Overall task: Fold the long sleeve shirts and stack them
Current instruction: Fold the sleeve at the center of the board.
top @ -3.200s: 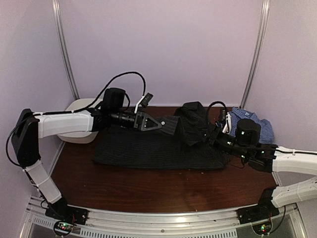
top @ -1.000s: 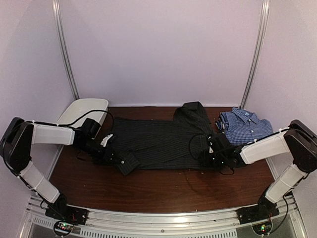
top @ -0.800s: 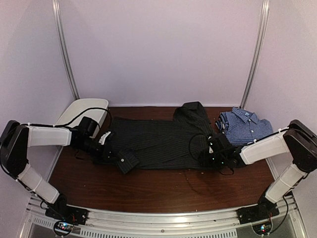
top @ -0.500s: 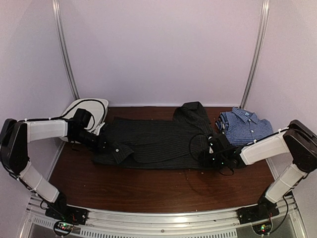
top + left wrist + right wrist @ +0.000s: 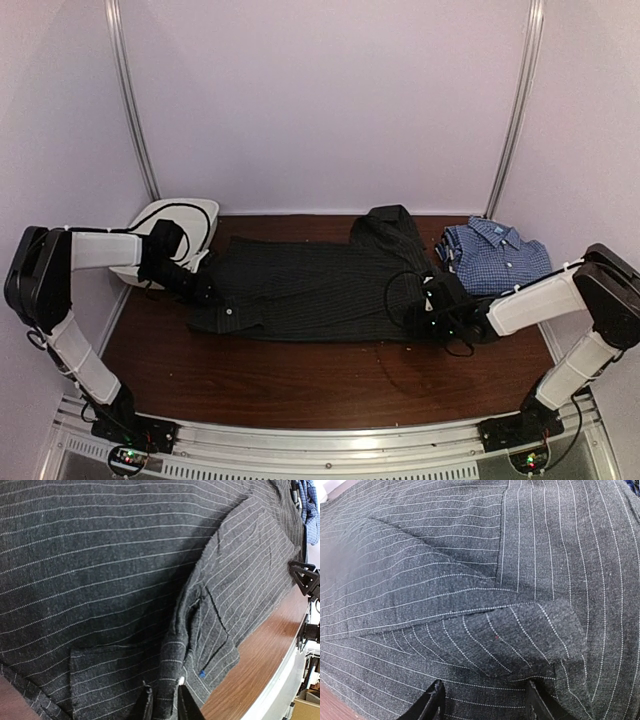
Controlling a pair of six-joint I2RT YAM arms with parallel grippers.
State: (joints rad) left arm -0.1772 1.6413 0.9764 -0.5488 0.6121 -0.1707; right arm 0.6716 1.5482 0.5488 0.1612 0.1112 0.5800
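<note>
The white oval plastic tub (image 5: 180,218) stands just off the far left corner of the black pinstriped button-up cloth shirt (image 5: 320,285), out of the working area. The black shirt lies spread flat on the brown wooden table (image 5: 300,385), with a bunched part, probably the collar, at its far right. All positions below refer to it. The left gripper (image 5: 207,292) sits low at the shirt's near left corner. In the left wrist view its fingers (image 5: 145,705) stand almost together, with a raised ridge of striped cloth pinched between them beside a small white button (image 5: 181,681). This hold is probably meant to draw the loose cuff or edge over the shirt's body. The right gripper (image 5: 430,312) rests at the shirt's near right corner. Its jaws stand well apart over a folded flap that lies flat and ungathered, so nothing is clamped there. Its purpose appears to be to steady that corner or prepare to take it. The blue-and-white small-check shirt (image 5: 497,255) lies folded just beside the black shirt's right end, collar upward, and is likely the base for the stack. Folding of the black shirt appears to be only partly done.
</note>
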